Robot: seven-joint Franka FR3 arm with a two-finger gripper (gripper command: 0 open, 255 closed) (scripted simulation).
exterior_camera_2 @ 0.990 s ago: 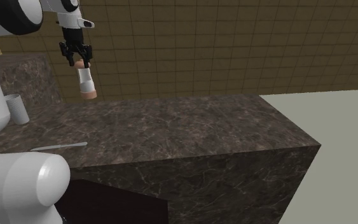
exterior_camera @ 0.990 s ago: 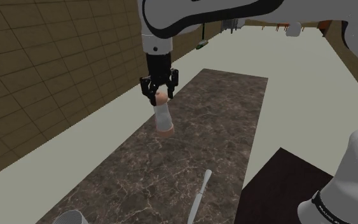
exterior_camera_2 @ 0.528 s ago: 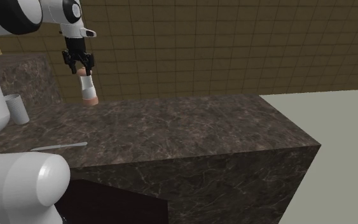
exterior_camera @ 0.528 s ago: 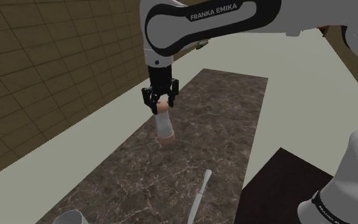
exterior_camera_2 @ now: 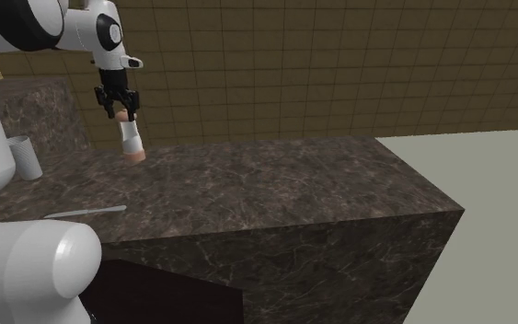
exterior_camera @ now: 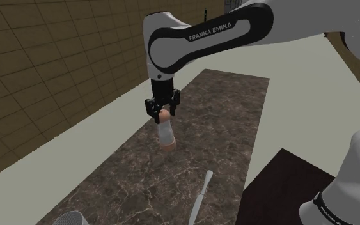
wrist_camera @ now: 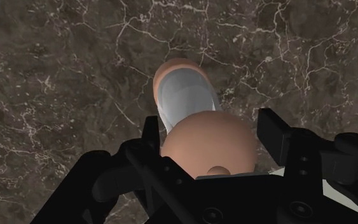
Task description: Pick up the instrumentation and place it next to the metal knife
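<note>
Peach-coloured at both rounded ends, with a pale glossy sleeve between, the instrument [exterior_camera: 166,133] hangs slightly tilted from my claw [exterior_camera: 162,114], which is clamped on its upper knob. Its lower end is just over or on the dark marbled tabletop [exterior_camera: 229,121]; I cannot tell which. I judge it light and stiff, but the smooth knob could slip, so the straight sleeve is the surer hold. The knife [exterior_camera: 201,195] lies well apart.

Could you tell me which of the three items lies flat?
The knife; the cup stands upright and the peach-ended cylinder hangs from the gripper.
</note>
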